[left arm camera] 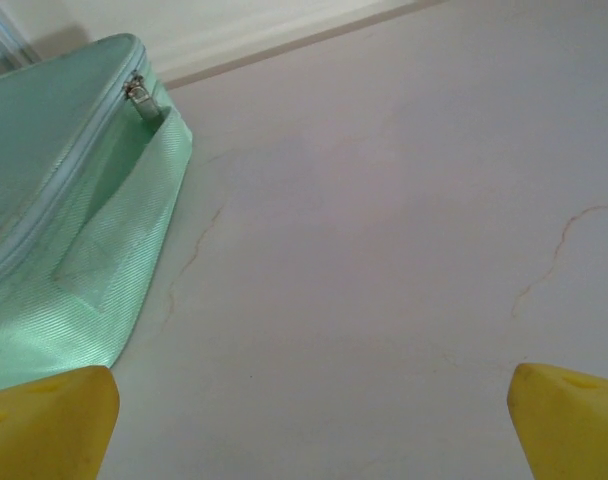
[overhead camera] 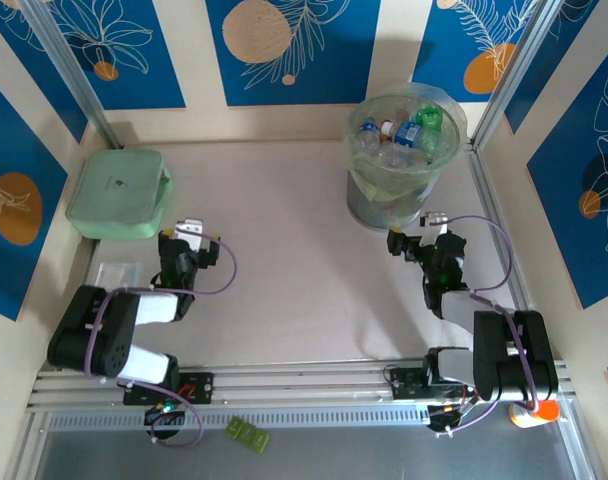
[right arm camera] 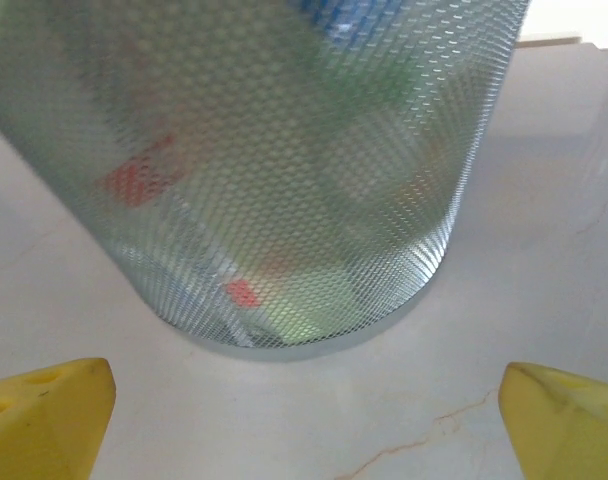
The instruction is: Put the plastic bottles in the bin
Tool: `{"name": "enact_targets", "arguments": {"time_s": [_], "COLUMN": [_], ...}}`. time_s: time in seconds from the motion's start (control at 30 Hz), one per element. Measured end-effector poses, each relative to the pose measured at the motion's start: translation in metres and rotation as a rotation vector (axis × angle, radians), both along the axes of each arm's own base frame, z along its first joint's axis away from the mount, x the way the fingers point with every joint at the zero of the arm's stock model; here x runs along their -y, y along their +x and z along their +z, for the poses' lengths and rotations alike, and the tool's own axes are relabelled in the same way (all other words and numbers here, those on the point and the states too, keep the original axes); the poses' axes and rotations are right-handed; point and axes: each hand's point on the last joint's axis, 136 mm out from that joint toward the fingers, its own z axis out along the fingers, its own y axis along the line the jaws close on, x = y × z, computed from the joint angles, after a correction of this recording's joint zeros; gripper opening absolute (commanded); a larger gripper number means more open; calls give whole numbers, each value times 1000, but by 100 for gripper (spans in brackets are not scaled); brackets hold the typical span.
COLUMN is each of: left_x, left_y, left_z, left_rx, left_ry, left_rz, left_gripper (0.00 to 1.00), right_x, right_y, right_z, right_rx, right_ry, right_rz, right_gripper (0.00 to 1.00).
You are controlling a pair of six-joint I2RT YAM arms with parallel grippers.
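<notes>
The crushed plastic bottles (overhead camera: 409,135), clear and green with blue and red labels and coloured caps, all lie heaped inside the tall round translucent bin (overhead camera: 384,200) at the far right of the tabletop (overhead camera: 294,260). Every one I can make out is within its rim. From the right wrist, the bin's dimpled wall (right arm camera: 284,180) looms close, with red, green and blue smudges of the bottles showing through it.

The right hand (overhead camera: 434,220) sits just in front of the bin's base with its yellow fingers spread wide, nothing between them. The left hand (overhead camera: 189,232) is likewise spread and carrying nothing, low over the tabletop just beside the flat pale-green lidded box (overhead camera: 119,192).

To my eye the job looks about finished. If another bottle did need lifting, I'd expect it to be very light, thin-walled and springy, and likely to buckle or squirt out of a hard pinch, since the plastic looks smooth. The better hold would be across the creased middle, where the folds give the fingers something to bite, or at the neck under the cap, which looks the stiffest part. The bin, bag-lined and light, could tip if nudged.
</notes>
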Motion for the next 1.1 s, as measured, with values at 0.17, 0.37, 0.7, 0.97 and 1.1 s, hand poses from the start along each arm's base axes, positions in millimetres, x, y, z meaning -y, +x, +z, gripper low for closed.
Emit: {"name": "enact_targets", "arguments": {"time_s": [0.17,0.37,0.7,0.97,1.1], "left_x": [-19,-9,10,0,0], "left_y": [-5,25,23,23,23], "left_z": [-26,2,-6,-7,-9], "left_rx": [-27,26,-21,-22,-29], "left_ry": [-65,-94,-117,-109,-109], "left_rz": [44,-3,-109,-54,-53], "left_gripper": [99,99,99,99,99], "right_x": [1,2,-9,-16,-17], "right_y": [9,22,41,36,35], "right_z": [-17,-38,-19,-25,-27], "right_rx": [34,-59,-28,-59,-69], "right_ry": [26,22,-6,34,38], "right_rz": [-13,-38,1,98,104], "right_gripper": [99,99,99,99,99]}}
